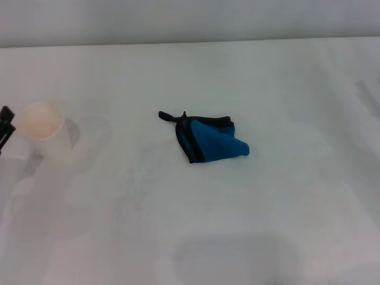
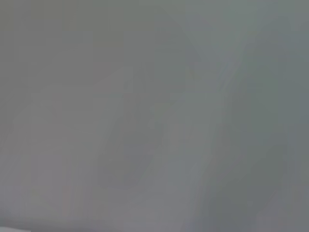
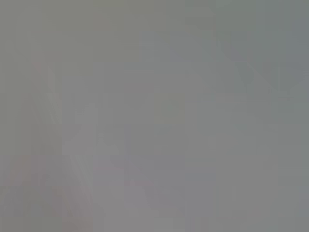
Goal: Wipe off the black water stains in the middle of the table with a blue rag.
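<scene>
The blue rag (image 1: 211, 139) lies crumpled near the middle of the table (image 1: 297, 225), folded over on itself with its black edging showing along the side toward the cup and a thin black tail sticking out from its far corner. No black water stains show anywhere on the white top; my guess is they sit under the rag, but that can't be confirmed. Well off to the left of the rag stands a pale cup (image 1: 40, 122), and just beyond it, at the very edge of the head view, a sliver of the left gripper (image 1: 5, 126) pokes in (too little of it to tell how wide it is spread or whether it has hold of anything). The right gripper is nowhere to be seen, and both wrist views show only blank grey.

Risks from here, as I judge them: an arm reaching from the left toward the rag could clip the cup and tip it; a grab at the loose fold might lift only one layer, leaving the rag to unfurl or drag
</scene>
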